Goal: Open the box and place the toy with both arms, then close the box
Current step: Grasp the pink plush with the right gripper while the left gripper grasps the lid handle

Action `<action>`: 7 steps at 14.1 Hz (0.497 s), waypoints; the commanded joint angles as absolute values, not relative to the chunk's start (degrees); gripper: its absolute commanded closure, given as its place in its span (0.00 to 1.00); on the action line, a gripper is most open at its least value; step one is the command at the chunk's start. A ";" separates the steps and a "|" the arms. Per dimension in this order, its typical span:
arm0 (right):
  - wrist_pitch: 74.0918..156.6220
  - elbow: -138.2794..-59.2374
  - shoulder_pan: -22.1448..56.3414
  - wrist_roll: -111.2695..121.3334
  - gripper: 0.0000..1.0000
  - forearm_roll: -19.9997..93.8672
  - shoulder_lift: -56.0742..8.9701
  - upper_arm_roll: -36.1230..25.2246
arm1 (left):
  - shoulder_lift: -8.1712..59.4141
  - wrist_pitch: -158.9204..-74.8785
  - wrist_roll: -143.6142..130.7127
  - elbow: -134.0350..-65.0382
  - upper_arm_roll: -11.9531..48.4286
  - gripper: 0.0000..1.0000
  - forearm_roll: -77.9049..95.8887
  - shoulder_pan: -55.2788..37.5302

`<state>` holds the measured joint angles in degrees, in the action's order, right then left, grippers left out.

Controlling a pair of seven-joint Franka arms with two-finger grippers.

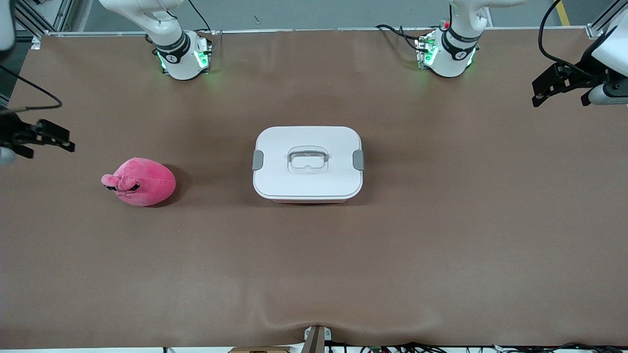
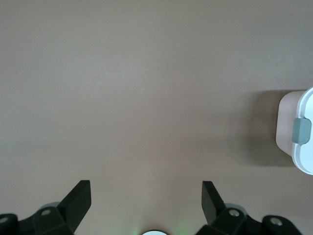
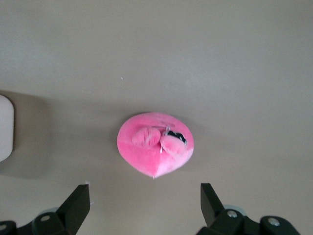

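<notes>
At the middle of the table (image 1: 441, 235) sits the box (image 1: 307, 163), its white lid seated flat, a grey clip (image 1: 257, 160) at each short end and the clear recessed handle (image 1: 307, 160) on top; I read it as closed, with no step of the task yet done. The toy (image 1: 140, 181) lies on the bare table well apart from the box, toward the right arm's end and slightly nearer the front camera. The right tool (image 3: 145, 203) hangs over the table at that end, jaws spread wide and empty, the toy showing between its fingertips in the right wrist view. The left tool (image 2: 146, 200) hangs over bare table at the left arm's end, equally wide and empty, with one end of the box and its clip at the edge of its wrist view. The step in hand, as I judge it, is opening the lid: I would bring one tool to each grey clip, release both ends evenly so the box does not slide, then lift the lid by the handle, keeping it level. I can read no brand, label or writing on box, toy or table.
</notes>
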<state>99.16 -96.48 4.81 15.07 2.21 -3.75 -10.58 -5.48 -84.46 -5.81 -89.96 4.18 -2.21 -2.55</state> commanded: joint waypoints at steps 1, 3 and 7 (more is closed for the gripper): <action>104.84 -102.03 6.15 15.12 0.00 2.11 -3.86 -10.99 | -4.13 -83.67 -8.51 -88.59 4.22 0.00 -1.15 -2.64; 106.87 -102.30 7.03 15.12 0.00 2.11 -7.19 -10.99 | -3.61 -83.67 -15.68 -88.51 4.83 0.00 -0.44 -3.60; 107.22 -104.23 8.00 15.12 0.00 2.20 -11.16 -10.99 | -0.54 -85.33 -30.99 -88.15 10.26 0.00 2.27 -4.31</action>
